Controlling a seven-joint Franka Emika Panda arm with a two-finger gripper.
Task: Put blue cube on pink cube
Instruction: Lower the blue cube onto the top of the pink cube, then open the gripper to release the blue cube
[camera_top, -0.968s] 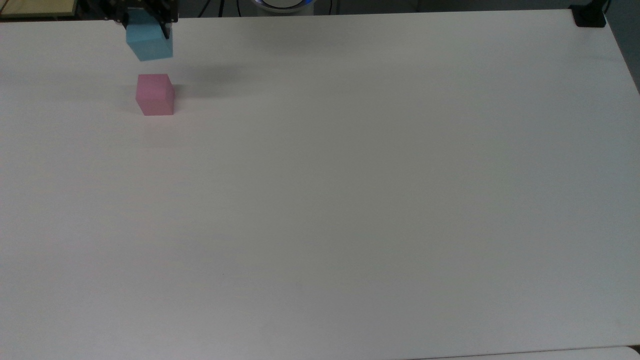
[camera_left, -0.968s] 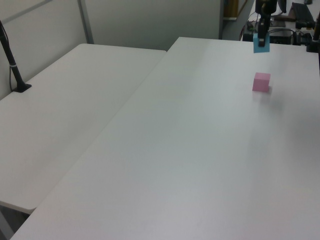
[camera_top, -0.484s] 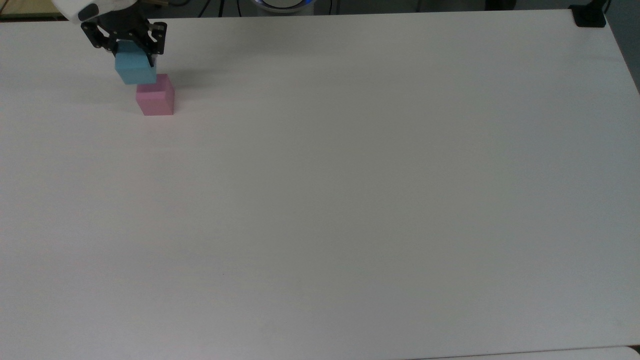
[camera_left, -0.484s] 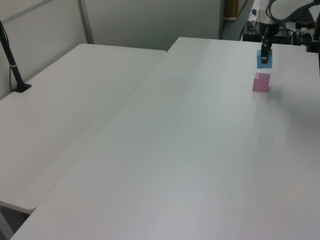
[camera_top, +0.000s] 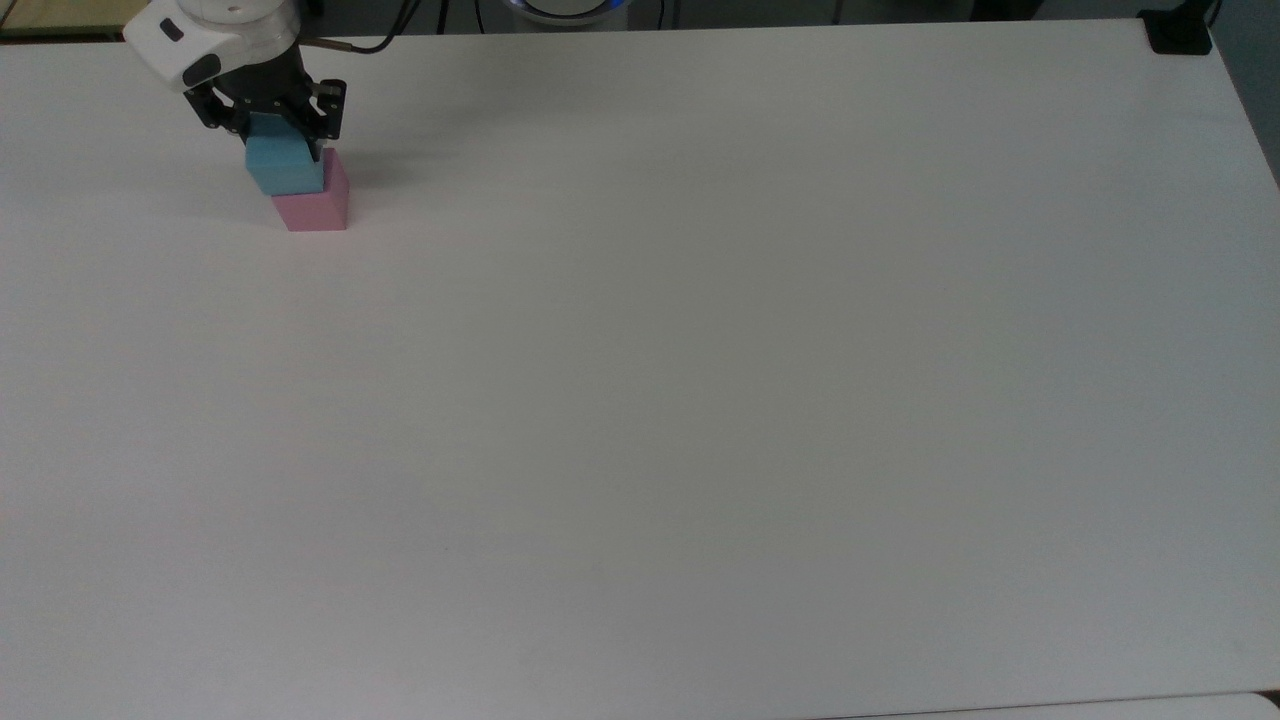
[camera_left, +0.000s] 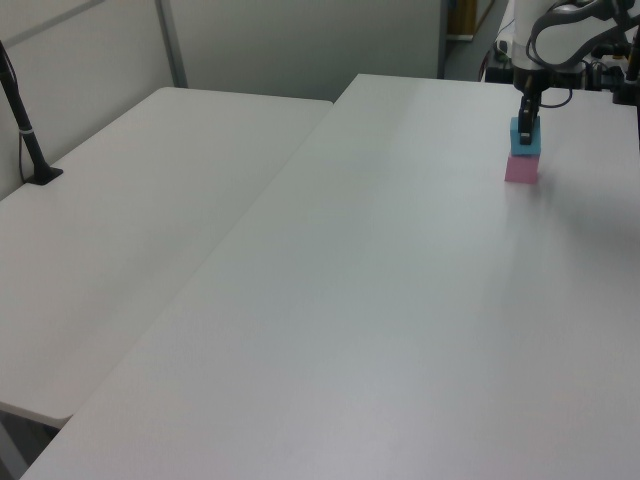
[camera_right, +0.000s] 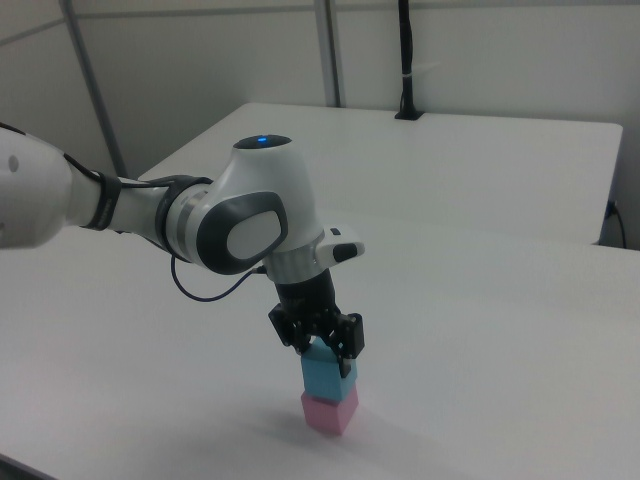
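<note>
Top view: my gripper fingers are clamping the blue cube, which is sitting on the pink cube near the desk corner. Left view: blue cube is resting atop pink cube. Right view: fingers are gripping it.

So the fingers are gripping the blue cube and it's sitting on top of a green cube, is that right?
Not quite: the lower cube is pink, not green. The right view shows the gripper with its fingers closed on the blue cube, which sits on top of the pink cube on the white table.
</note>
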